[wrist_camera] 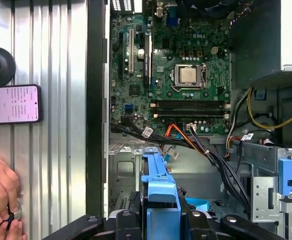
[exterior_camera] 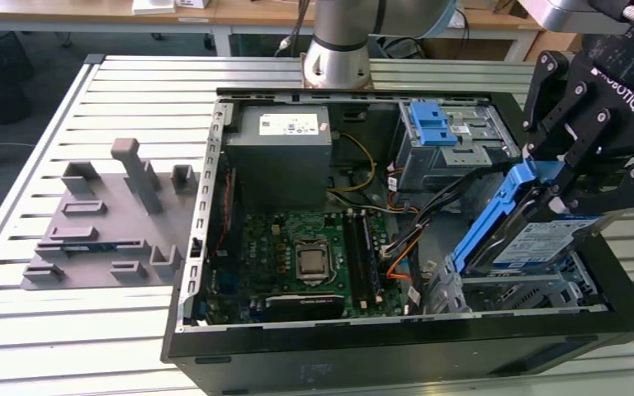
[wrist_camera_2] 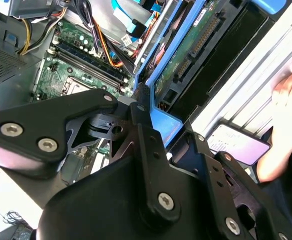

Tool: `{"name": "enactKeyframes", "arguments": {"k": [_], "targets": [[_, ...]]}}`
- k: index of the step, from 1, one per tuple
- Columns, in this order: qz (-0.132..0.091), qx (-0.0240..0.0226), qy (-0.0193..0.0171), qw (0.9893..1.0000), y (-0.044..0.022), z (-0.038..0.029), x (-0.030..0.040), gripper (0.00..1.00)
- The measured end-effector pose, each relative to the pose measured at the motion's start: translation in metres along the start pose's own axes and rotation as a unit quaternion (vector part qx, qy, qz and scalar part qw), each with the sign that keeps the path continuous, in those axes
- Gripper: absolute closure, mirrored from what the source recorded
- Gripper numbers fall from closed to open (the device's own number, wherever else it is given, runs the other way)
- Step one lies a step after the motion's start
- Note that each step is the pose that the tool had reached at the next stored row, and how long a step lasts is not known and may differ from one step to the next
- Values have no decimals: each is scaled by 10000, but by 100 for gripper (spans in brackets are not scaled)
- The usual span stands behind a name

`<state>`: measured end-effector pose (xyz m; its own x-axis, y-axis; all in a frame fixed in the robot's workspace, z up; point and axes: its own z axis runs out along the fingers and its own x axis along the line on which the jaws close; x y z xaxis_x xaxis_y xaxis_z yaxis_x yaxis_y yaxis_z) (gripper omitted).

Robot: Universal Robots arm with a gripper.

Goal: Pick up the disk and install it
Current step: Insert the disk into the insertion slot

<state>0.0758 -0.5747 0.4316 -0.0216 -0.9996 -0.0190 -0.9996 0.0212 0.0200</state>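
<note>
End effector (exterior_camera: pixel 577 183) clenched on the disk (exterior_camera: pixel 532 241), black fingers (exterior_camera: pixel 609 191) clamped across its raised end. In both wrist views the fingers bracket the blue carrier tab from either side, end effector (wrist_camera_2: pixel 150 125) (wrist_camera: pixel 160 222) closed on it.

Disk held off the chassis, tilted steeply, label face toward the exterior view's right, blue rail along its edge. Lower end dips into the open computer case (exterior_camera: pixel 405 340) at the corner toward the exterior view's right, just above a bare metal bay (exterior_camera: pixel 527 290). Cannot tell whether the lower end touches the bay. The second wrist view shows the disk (wrist_camera_2: pixel 195 45) from its circuit-board side; the first wrist view shows the disk (wrist_camera: pixel 158 185) end-on, blue carrier leading.

Inside the case: motherboard (exterior_camera: pixel 306 256) beside the bay, orange and black cables (exterior_camera: pixel 399 247) running between them. Drive cage with two blue tabs (exterior_camera: pixel 449 136) farther back, grey power supply (exterior_camera: pixel 278 144) next to it.

Case sits on a slatted metal counter (exterior_camera: pixel 130 82). Grey moulded fixture (exterior_camera: pixel 108 223) lies on the counter toward the exterior view's left, well apart from the case. Arm base (exterior_camera: pixel 345 41) stands behind the case.

Phone (wrist_camera: pixel 11 104) lies on the counter outside the case wall; a person's hand (wrist_camera: pixel 1 187) rests near it.
</note>
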Motion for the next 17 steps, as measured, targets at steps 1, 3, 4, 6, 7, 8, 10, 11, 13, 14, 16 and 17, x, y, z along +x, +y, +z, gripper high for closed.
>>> {"name": "enactKeyframes", "arguments": {"k": [1, 3, 4, 6, 7, 8, 10, 11, 13, 14, 16, 17], "targets": [[0, 0, 0, 10000, 0, 7, 0, 64], [0, 0, 0, 10000, 0, 26, 1, 64], [0, 0, 0, 10000, -1, 36, 1, 64], [0, 0, 0, 10000, -1, 59, 2, 64], [0, 0, -1, 10000, -1, 72, 2, 64], [0, 0, 0, 10000, -2, 84, 2, 64], [0, 0, 0, 10000, -2, 107, 2, 64], [0, 0, -1, 10000, -3, 118, 3, 64], [0, 0, -1, 10000, -3, 135, 3, 64], [0, 0, 0, 10000, -4, 142, 3, 64], [0, 0, 0, 10000, -4, 155, 3, 64], [0, 0, 0, 10000, -4, 160, 3, 64]]}}
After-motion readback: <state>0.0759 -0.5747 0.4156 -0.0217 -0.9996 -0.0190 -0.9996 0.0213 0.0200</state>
